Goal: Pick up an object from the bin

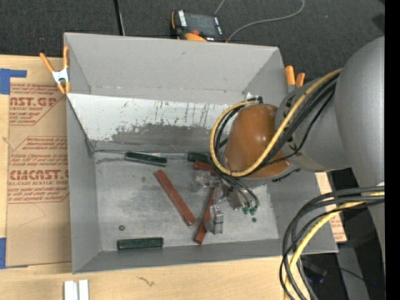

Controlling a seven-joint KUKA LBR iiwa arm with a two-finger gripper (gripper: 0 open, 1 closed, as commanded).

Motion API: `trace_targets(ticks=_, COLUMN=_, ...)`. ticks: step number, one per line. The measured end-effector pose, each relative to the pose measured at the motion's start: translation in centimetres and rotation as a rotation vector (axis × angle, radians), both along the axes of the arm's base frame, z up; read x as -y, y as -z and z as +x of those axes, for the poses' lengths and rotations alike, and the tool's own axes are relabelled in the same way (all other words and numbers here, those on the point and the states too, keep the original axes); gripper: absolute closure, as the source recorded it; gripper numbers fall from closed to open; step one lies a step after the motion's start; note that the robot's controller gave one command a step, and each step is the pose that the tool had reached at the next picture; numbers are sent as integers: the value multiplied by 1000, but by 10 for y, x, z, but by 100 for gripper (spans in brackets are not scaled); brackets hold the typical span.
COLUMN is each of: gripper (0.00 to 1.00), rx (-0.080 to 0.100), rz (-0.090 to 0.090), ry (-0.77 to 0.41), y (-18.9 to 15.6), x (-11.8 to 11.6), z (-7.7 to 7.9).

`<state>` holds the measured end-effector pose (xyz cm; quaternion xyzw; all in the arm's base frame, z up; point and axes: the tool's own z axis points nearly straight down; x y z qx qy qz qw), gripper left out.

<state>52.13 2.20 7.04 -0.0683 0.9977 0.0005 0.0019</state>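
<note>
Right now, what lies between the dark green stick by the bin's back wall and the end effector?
A flat red-brown strip lies slantwise between them, in the camera view.

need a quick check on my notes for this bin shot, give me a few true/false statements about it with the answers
1. A dark green bar lies flat near the view's lower left corner of the bin. True.
2. The gripper is over the bin's left half. False: it is over the right half, beside a second brown stick.
3. A reddish-brown stick lies slanted on the middle of the floor. True.
4. The dark green stick near the back wall stands upright. False: it lies flat on the floor.
</note>
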Motion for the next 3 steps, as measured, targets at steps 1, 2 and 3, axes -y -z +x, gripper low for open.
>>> trace_targets(ticks=1, gripper=0, rx=0, rz=-3, ry=20, y=0, x=74, z=-34)
trace_targets(ticks=2, gripper=100, rx=-3, rz=-1, ry=13, y=0, x=70, z=-34)
trace_targets(ticks=3, gripper=100, rx=6, rz=-2, ry=-15, y=-146, x=55, z=-11)
